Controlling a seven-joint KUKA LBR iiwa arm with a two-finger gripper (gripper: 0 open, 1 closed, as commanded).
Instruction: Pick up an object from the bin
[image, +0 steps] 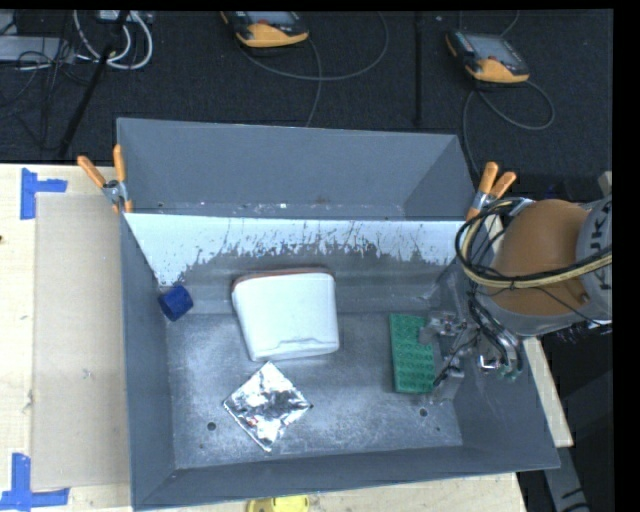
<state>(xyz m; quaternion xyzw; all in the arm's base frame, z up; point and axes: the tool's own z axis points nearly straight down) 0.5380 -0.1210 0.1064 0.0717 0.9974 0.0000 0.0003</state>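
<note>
**Gripper low beside the green plate, grasp not yet made**

The landmark here is the white box, which stands about in the middle of the grey bin. To the right of the white box, a little apart from it, lies a flat green plate with a studded surface. The gripper is down in the bin at the far edge of this plate, on the side away from the white box. It seems to touch or almost touch the plate's right border. Whether the gripper is released or clenched I cannot tell, because the wrist and its cables cover that part. Nothing is visibly held.

To the left of the white box, near the bin wall, sits a small blue cube. Below the white box lies a crumpled silver foil packet.

In my judgement, the step in hand is the approach to the green plate. The next move calls for getting around the plate's thin edge, since it lies flat on the floor and gives little to grip. A careless closing could only push it away.
</note>
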